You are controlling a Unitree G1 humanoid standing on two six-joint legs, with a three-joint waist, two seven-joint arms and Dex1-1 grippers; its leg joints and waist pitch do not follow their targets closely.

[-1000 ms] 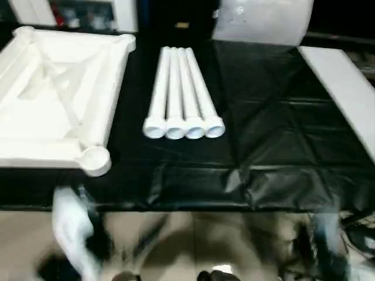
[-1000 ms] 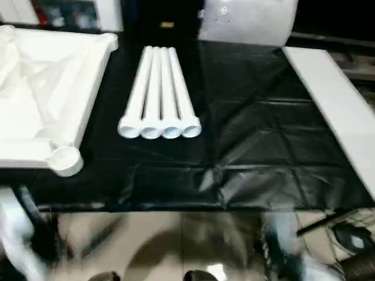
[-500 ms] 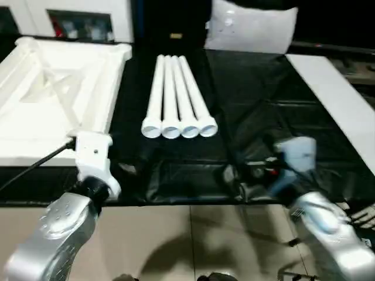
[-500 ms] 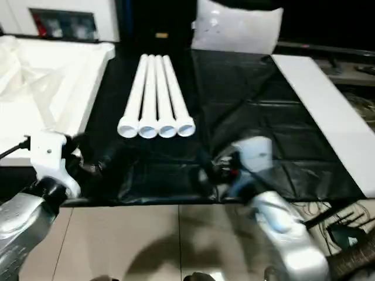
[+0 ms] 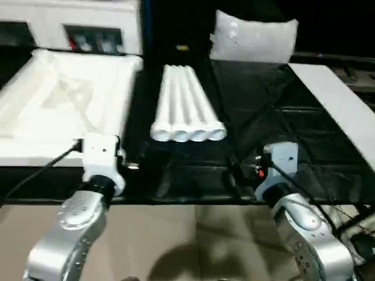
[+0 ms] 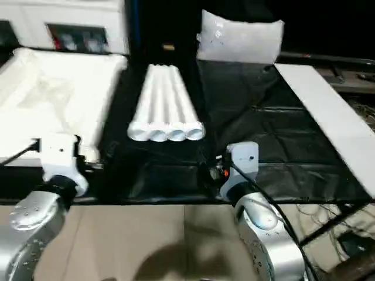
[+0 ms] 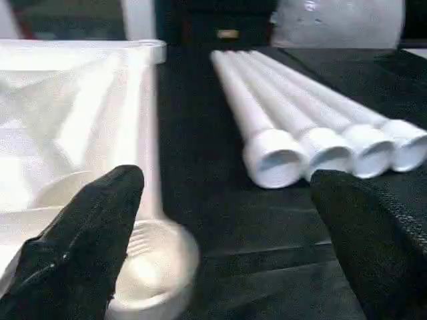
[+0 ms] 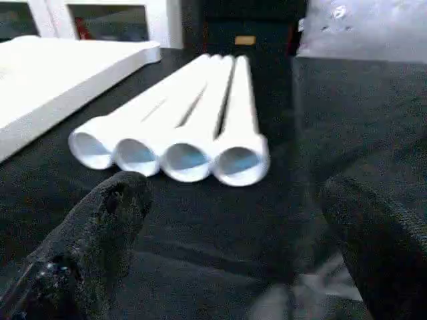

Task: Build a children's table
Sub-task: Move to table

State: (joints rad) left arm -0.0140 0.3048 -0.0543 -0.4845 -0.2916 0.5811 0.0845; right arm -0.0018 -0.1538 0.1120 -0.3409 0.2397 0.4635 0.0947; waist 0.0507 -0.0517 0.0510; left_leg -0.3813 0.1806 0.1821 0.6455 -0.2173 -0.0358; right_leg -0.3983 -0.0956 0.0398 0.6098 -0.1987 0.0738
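One black sheet (image 5: 281,134) covered the work surface. On it, at the robot's left, lay one white tabletop (image 5: 64,105), ribbed underside up. Four white legs (image 5: 187,105) lay side by side, touching, near the sheet's middle, their open wide ends toward the robot. One grey-white panel (image 5: 334,102) lay at the right and one pale cushion (image 5: 253,38) beyond the legs. The left gripper (image 7: 227,247) and the right gripper (image 8: 247,253) each stood spread wide, grasping nothing. The left wrist view showed one round corner socket (image 7: 157,267) beside a finger; the right wrist view looked into the four hollow leg ends
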